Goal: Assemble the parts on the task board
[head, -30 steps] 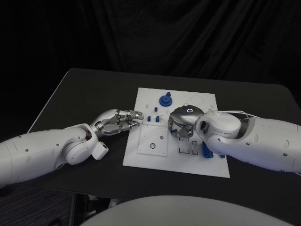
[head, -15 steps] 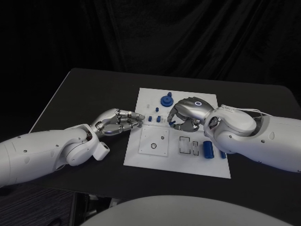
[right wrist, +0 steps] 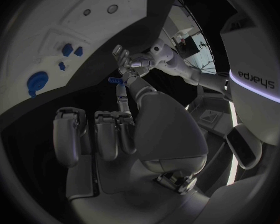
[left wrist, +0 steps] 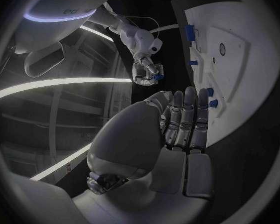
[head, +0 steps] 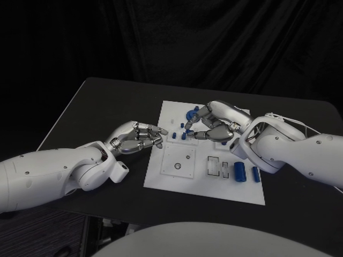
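Pinching a small blue part (head: 188, 127) at the fingertips of the right robot hand (head: 216, 124), with the remaining fingers bending loosely beside it. Hanging over the far half of the task board (head: 175, 184), with a round blue part (head: 193, 113) standing just beyond those fingertips and partly hidden by them. Lying near the wrist side of that robot hand, two blue pegs (head: 239, 171), side by side on the board. Curling the fingers of the left robot hand (head: 136, 137) in together, with nothing in them, at the board's edge over the black worktop (head: 87, 107); not telling whether touching the surface. Standing between the two robot hands, a short row of small blue pieces (head: 176, 135), just past the left fingertips and below the right ones.
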